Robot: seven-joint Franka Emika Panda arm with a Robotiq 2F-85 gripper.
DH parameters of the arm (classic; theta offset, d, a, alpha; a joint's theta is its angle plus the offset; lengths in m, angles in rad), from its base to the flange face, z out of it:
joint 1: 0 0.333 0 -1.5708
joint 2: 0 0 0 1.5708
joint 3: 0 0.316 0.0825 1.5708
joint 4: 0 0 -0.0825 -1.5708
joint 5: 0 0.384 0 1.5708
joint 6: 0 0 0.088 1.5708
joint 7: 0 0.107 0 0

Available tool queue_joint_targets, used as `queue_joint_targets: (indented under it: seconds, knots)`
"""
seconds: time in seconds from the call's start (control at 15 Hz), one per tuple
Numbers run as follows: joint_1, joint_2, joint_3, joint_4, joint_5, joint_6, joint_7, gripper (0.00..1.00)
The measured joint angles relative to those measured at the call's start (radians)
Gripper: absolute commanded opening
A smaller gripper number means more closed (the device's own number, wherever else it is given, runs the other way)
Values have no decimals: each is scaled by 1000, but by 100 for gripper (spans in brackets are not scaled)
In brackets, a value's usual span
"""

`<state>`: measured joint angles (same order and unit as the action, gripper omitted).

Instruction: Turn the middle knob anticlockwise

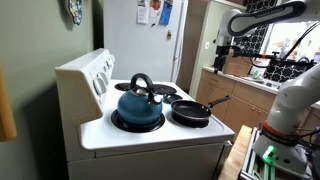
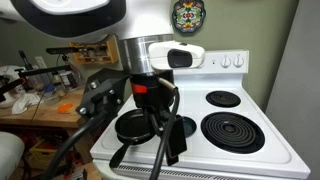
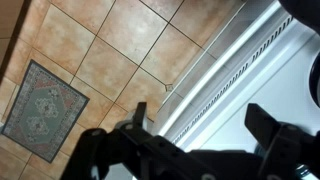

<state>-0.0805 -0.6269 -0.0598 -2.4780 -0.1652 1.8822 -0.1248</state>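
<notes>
A row of small white dials [image 1: 101,75] runs along the stove's raised back panel. In an exterior view only the right-hand dials [image 2: 232,62] show, and the arm hides the rest. I cannot single out the middle knob at this size. My gripper [image 2: 168,150] hangs high over the stove's front edge, far from the panel, and it also shows in an exterior view [image 1: 222,55]. In the wrist view my gripper [image 3: 200,125] is open and empty, with both black fingers spread over the white stove edge and the tiled floor.
A blue kettle [image 1: 138,104] and a black frying pan [image 1: 192,111] sit on the burners. The pan [image 2: 130,125] lies off to one side of my gripper. Two bare coil burners [image 2: 232,130] are on the other side. A counter [image 1: 240,85] and a patterned rug [image 3: 45,110] are nearby.
</notes>
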Motion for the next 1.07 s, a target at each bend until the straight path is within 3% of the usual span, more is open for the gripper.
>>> queue_joint_targets:
  seconds: [0.73, 1.07]
  knots:
    - [3, 2, 0, 7, 0, 6, 0, 100]
    - [59, 79, 10, 110, 24, 142, -11, 100]
